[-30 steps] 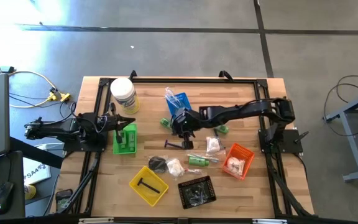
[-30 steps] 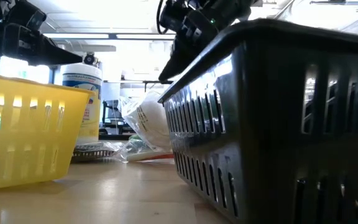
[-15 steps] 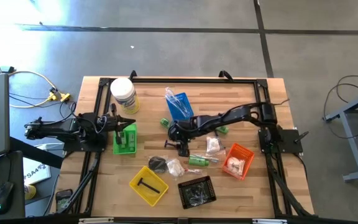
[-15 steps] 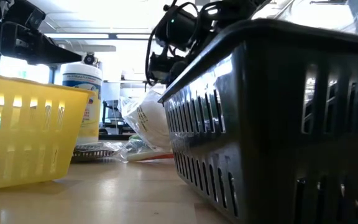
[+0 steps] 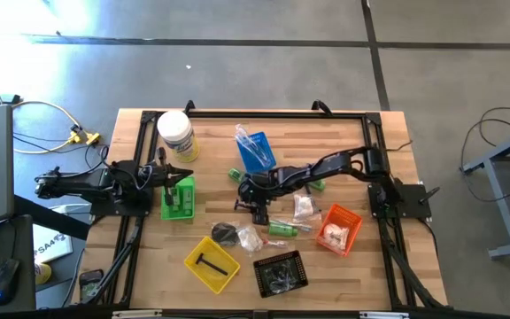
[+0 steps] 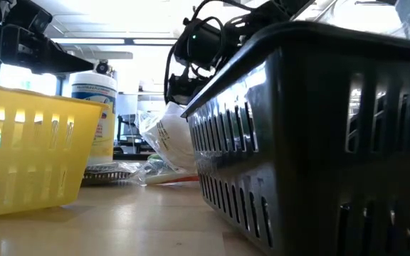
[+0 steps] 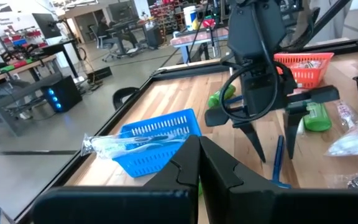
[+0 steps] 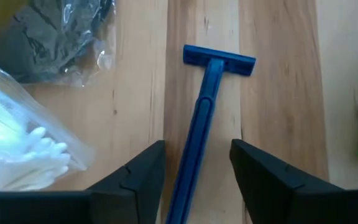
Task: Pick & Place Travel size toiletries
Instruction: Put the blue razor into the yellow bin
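Right gripper [image 8: 196,171] spread open astride blue plastic T-headed razor [image 8: 205,106] lying flat on wooden table [image 8: 278,93]; risk: thin handle skidding aside on closing, fingers scraping wood; left gripper [image 7: 197,163] clenched empty, parked above green tray [image 5: 178,198].

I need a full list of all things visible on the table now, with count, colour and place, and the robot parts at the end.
white tub: one, white with yellow label, far left corner of table.
blue tray: one, blue, far centre, holding a clear wrapper.
green tray: one, green, left side.
yellow tray: one, yellow, near edge, holding a black T-shaped piece.
black tray: one, black, near edge.
orange tray: one, orange, right side.
blue razor: one, blue, table centre.
green bottles: three, green, near centre.
left gripper: over the green tray.
right gripper: jaws open astride the razor handle.
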`<act>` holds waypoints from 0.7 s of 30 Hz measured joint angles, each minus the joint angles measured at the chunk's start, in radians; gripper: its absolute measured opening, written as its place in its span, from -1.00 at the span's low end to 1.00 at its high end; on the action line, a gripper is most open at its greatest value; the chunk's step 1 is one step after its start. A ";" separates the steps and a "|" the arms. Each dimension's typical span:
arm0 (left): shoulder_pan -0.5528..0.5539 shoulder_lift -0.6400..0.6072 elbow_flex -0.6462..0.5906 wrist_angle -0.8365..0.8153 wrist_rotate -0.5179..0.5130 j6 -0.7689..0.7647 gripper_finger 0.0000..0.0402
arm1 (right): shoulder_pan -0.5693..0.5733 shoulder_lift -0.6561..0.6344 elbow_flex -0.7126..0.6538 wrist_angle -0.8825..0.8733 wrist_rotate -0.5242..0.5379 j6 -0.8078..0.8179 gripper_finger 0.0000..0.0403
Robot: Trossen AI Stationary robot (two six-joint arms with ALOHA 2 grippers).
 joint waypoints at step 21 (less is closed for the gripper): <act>0.000 0.000 0.000 0.000 0.001 -0.012 -1.00 | 0.021 -0.125 -0.007 0.010 0.109 -0.041 -0.77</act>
